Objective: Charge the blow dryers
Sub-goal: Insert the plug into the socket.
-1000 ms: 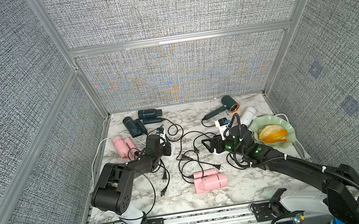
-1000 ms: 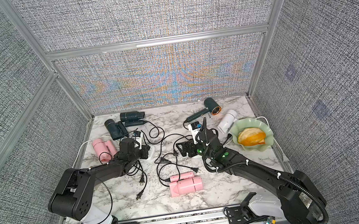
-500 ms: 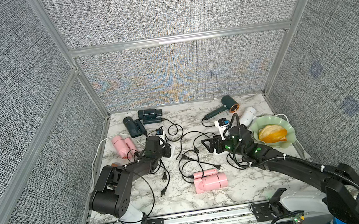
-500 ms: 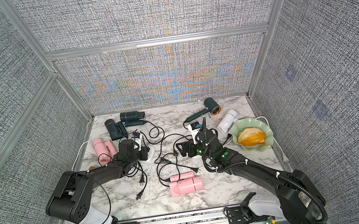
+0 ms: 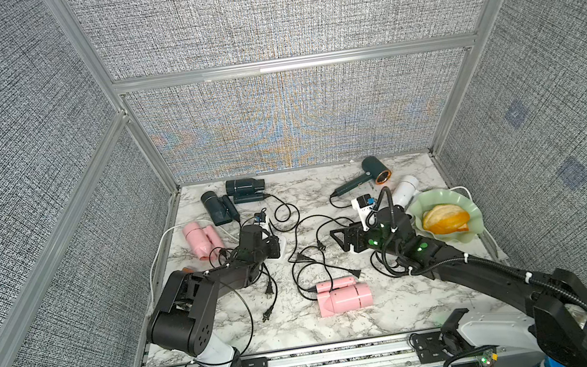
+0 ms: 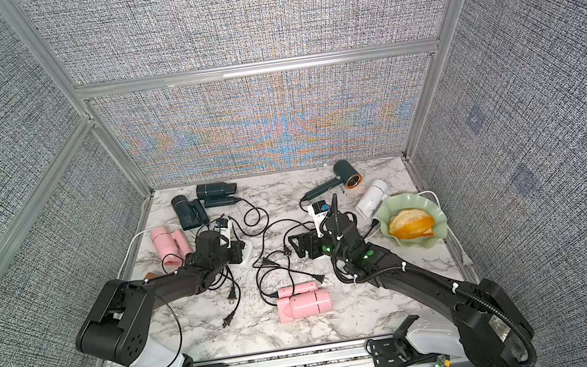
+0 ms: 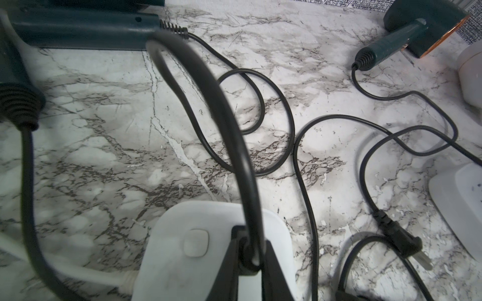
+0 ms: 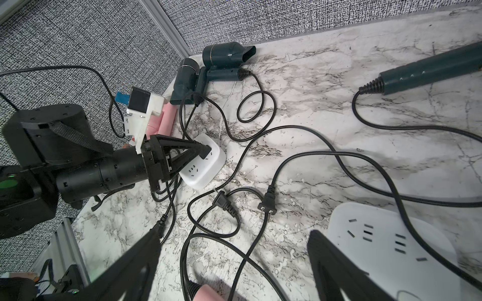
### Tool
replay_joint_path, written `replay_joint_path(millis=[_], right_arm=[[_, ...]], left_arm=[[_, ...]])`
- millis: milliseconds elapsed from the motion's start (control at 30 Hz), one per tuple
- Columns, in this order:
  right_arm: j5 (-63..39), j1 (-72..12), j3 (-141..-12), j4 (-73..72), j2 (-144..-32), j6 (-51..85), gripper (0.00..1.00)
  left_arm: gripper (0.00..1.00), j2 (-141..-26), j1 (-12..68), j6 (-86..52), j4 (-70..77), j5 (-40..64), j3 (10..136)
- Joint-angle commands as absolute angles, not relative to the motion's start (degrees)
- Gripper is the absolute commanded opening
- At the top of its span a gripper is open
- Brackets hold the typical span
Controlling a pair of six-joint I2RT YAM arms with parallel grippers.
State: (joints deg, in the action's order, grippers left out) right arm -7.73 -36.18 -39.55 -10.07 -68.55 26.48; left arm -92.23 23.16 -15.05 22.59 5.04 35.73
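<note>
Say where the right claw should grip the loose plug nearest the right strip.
Take the plug by its black body, from above, the open right claw pinching its two side edges. It looks to lie flat on the marble, prongs side by side, so those edges are free from overhead. Stay behind the prongs, leaving them clear for the strip.

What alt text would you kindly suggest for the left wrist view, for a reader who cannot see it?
The left gripper is shut on a black plug at a white power strip. Cords cross the marble table to a teal dryer and a copper-ringed dryer.
</note>
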Motion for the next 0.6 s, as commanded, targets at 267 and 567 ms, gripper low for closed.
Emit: replay_joint_path(millis=[267, 567], right_arm=[[-5.9, -36.3, -38.8, -12.3, -67.8, 27.1, 0.91], [-5.0, -36.2, -38.6, -10.4, -66.2, 25.9, 0.91]], left_arm=[[0.03, -95.6, 23.7, -11.6, 10.0, 4.5, 41.2], [0.04, -101.0, 23.7, -8.9, 12.5, 6.4, 47.6]])
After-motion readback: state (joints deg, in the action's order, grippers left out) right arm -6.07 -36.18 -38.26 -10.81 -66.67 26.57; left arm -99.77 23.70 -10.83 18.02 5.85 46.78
